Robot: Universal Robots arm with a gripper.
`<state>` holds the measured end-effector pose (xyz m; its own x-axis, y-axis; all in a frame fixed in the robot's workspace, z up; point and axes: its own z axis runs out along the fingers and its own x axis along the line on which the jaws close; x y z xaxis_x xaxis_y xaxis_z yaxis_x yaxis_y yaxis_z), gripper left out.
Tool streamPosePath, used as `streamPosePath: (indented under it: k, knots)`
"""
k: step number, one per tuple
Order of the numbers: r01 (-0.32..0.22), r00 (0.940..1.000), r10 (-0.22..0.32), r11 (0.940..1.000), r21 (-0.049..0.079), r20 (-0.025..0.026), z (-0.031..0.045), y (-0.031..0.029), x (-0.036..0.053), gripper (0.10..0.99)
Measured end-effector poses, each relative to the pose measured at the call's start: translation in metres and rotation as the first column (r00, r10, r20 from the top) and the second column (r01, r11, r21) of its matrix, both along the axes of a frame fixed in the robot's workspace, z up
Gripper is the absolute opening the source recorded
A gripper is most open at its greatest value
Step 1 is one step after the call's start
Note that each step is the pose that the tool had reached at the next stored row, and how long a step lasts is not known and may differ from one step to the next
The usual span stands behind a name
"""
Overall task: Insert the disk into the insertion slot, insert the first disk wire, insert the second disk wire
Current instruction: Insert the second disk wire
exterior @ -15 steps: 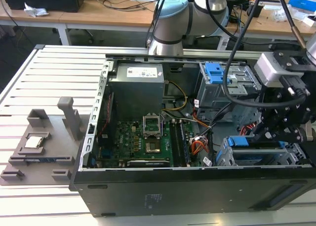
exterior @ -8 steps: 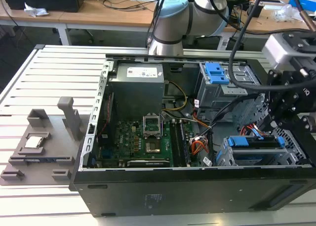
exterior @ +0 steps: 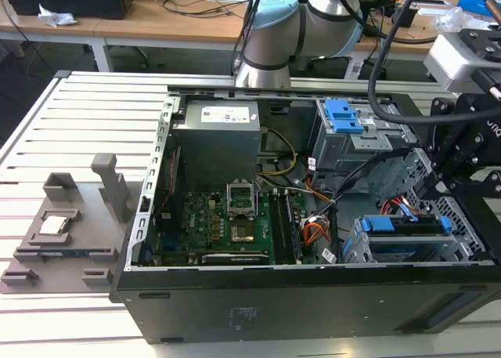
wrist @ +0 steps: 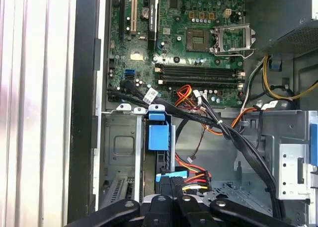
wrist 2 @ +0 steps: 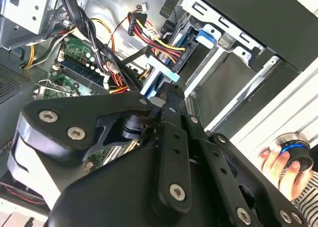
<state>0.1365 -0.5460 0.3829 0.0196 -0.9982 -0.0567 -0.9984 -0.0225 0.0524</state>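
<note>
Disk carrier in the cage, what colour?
Bright blue; the disk carrier shows best in the first wrist view.

Arm [exterior: 270, 37]: silver tube segments, pale blue joint caps, grey base collar. Black cables [exterior: 381, 52] loop from upper arm toward wrist. White box-shaped unit [exterior: 458, 56] near wrist, probably camera housing. Tool [wrist 2: 169, 137]: matte black, broad linkage plates, rounded edges, silver hex-socket screws at pivots in both wrist views. Person's sleeve [wrist 2: 308, 199]: striped black and white.
</note>
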Motion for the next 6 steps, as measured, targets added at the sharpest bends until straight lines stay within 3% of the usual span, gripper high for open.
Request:
streamPosePath:
  k: [6]
  knots:
    - [0.0,1.0,0.0,1.0,0.0,0.0,0.0003,0.0,0.0,0.106]
